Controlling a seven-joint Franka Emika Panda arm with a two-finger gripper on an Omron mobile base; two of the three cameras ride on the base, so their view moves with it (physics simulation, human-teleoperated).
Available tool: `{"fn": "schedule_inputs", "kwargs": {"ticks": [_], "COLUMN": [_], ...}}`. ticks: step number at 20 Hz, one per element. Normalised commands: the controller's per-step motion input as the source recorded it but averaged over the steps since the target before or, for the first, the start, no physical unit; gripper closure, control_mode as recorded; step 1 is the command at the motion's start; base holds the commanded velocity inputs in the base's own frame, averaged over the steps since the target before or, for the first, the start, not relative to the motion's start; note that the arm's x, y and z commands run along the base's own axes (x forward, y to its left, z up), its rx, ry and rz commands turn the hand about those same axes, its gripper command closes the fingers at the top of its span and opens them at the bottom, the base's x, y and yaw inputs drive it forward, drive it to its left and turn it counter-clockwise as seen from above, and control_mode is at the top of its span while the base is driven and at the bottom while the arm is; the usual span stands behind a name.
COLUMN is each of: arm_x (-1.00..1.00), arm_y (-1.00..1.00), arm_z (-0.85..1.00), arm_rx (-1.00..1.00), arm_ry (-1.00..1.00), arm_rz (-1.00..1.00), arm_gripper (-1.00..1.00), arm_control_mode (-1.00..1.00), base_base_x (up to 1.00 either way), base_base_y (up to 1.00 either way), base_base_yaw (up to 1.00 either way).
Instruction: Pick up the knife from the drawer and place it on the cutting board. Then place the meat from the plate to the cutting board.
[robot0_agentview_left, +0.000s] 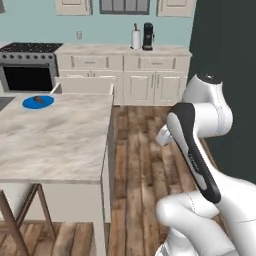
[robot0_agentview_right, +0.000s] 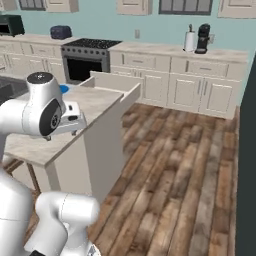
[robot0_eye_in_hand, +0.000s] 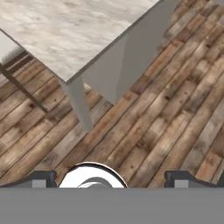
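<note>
The bright blue plate (robot0_agentview_left: 29, 103) lies at the far left of the marble island counter (robot0_agentview_left: 55, 140), with the small brown meat (robot0_agentview_left: 39, 99) on it. At the island's far end the cream drawer (robot0_agentview_left: 85, 85) stands pulled out; its inside is hidden from here, so the knife is out of view. The cutting board is out of view as well. My gripper (robot0_eye_in_hand: 111, 180) is open with nothing between its fingertips (robot0_eye_in_hand: 41, 179). It hangs beside the island's near right corner, looking down at the wooden floor. A sliver of the plate (robot0_agentview_right: 64, 89) peeks out behind the arm.
Dark stool legs (robot0_agentview_left: 20, 215) stand under the island's near side. Wooden floor (robot0_agentview_left: 145, 165) runs between the island and the back cabinets (robot0_agentview_left: 150, 75). A stove (robot0_agentview_left: 27, 65) is at the back left, a coffee machine (robot0_agentview_left: 148, 36) and paper roll (robot0_agentview_left: 136, 38) on the back counter.
</note>
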Motion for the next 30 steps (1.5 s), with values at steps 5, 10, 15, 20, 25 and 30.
{"fn": "schedule_inputs", "kwargs": {"ticks": [5, 10, 15, 20, 25, 30], "arm_x": [0.0, 0.0, 0.0, 0.0, 0.0, 0.0], "arm_y": [0.0, 0.0, 0.0, 0.0, 0.0, 0.0], "arm_z": [0.0, 0.0, 0.0, 0.0, 0.0, 0.0], "arm_rx": [0.0, 0.0, 0.0, 0.0, 0.0, 0.0], "arm_ry": [0.0, 0.0, 0.0, 0.0, 0.0, 0.0], "arm_rz": [0.0, 0.0, 0.0, 0.0, 0.0, 0.0], "arm_gripper": [-1.0, -1.0, -1.0, -1.0, -1.0, -1.0], "arm_control_mode": [1.0, 1.0, 1.0, 1.0, 1.0, 1.0], "base_base_x": [1.0, 1.0, 1.0, 1.0, 0.8, 0.72], "base_base_y": [-1.0, -1.0, -1.0, -1.0, -1.0, -1.0], "base_base_yaw": [0.33, 0.34, 0.35, 0.37, 0.31, 0.28]}}
